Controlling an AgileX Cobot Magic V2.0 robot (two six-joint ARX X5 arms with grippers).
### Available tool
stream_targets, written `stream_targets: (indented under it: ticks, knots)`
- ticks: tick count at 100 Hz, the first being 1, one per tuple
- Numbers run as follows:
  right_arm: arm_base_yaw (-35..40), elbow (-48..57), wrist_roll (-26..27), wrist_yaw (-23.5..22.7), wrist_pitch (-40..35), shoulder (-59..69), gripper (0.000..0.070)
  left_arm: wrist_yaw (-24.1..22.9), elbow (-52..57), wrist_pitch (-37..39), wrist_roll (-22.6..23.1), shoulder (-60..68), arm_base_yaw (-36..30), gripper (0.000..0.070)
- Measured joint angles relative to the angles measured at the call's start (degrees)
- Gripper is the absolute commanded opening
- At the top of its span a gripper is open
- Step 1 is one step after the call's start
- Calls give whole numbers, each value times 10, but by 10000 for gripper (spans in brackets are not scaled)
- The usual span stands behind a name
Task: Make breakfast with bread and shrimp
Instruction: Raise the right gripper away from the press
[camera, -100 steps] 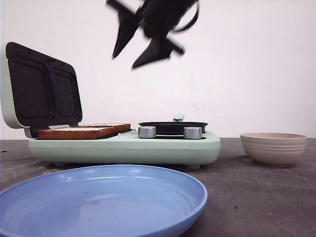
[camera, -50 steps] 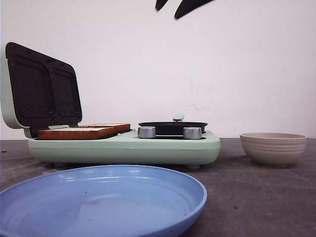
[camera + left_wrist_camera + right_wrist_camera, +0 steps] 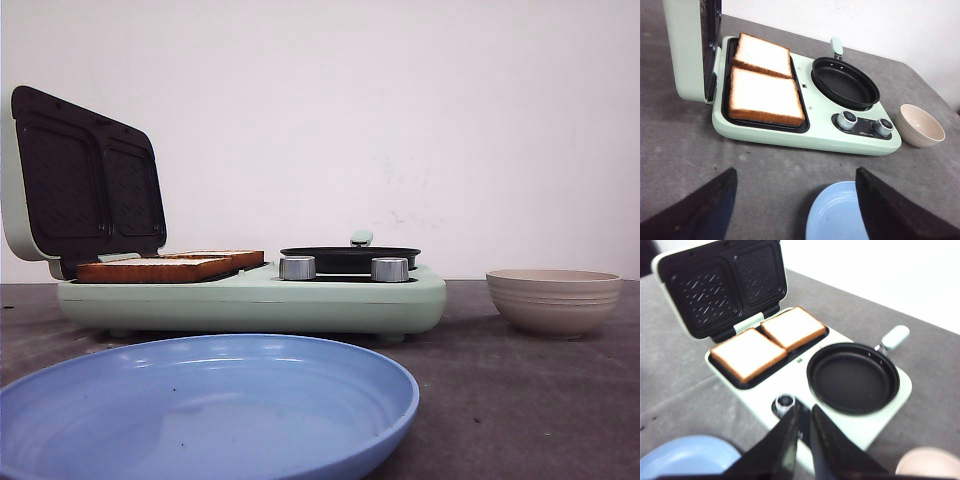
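The two slices of bread [image 3: 765, 96] lie flat, side by side and touching along one edge, in the dark grill tray of the mint-green breakfast machine [image 3: 250, 295]. Their tops are white and their crust edges are orange-brown. The lid [image 3: 80, 180] of the machine stands open at the left side of the tray, with its two black ribbed plates facing right.

On the same machine, next to the bread, sits a round black frying pan [image 3: 845, 82] with a short green handle; nothing is seen inside it. In front of the pan there are two silver knobs [image 3: 298, 267].

A beige bowl [image 3: 555, 298] stands on the grey table [image 3: 520, 400], a little apart from the machine on the robot's right side. A light blue plate [image 3: 205, 405] lies near the front edge, close to the camera.

The left gripper [image 3: 795, 210] hangs above the table in front of the machine, its two dark fingers spread wide, with nothing between them. The right gripper [image 3: 805, 440] is above the knobs (the view is a bit blurred), its fingers pressed almost together and empty.
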Motion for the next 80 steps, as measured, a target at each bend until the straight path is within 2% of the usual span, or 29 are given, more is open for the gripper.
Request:
stream_targets:
  ticks: [14, 41, 71, 75, 80]
  knots:
    - [0, -100, 22, 14, 17, -99, 22, -1, 0, 0, 0, 0, 0, 405]
    - [0, -265, 70, 28, 4, -273, 2, -1, 0, 0, 0, 0, 0, 405]
    - [0, -306, 102, 44, -31, -377, 7, -1, 0, 0, 0, 0, 0, 406]
    - [0, -306, 102, 44, -32, -384, 39, -1, 0, 0, 0, 0, 0, 406]
    - [0, -306, 102, 44, -32, -388, 155, -1, 0, 0, 0, 0, 0, 406]
